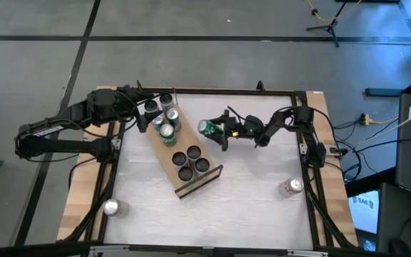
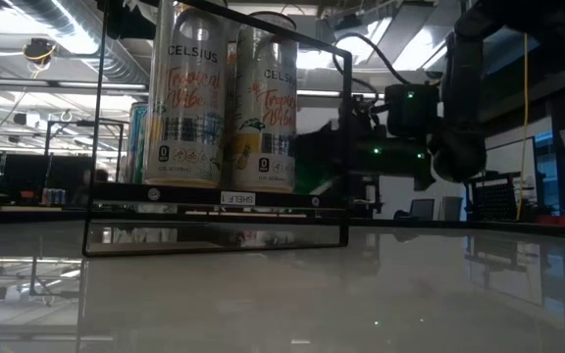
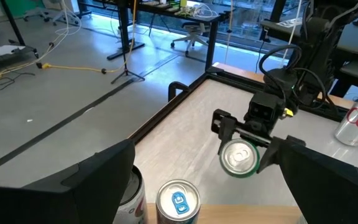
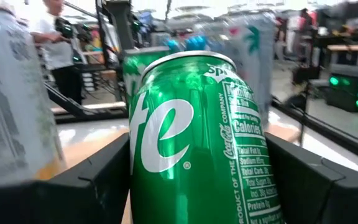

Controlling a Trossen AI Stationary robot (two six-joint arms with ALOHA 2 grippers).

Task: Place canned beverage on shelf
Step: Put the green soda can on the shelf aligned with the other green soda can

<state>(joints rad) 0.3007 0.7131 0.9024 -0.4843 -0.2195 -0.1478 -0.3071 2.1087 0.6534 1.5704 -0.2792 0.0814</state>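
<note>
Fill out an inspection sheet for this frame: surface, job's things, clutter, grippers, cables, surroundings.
Surface: white table top, wood-edged.
Job's things: shelf lying diagonally, cans at both ends; green can held beside it.
Clutter: loose silver can near the left corner, another at the right edge.
Grippers: right gripper shut on the green can; left gripper open at the shelf's far end.
Cables: yellow cable off the table's right.
Surroundings: grey floor, tripod base.
</note>
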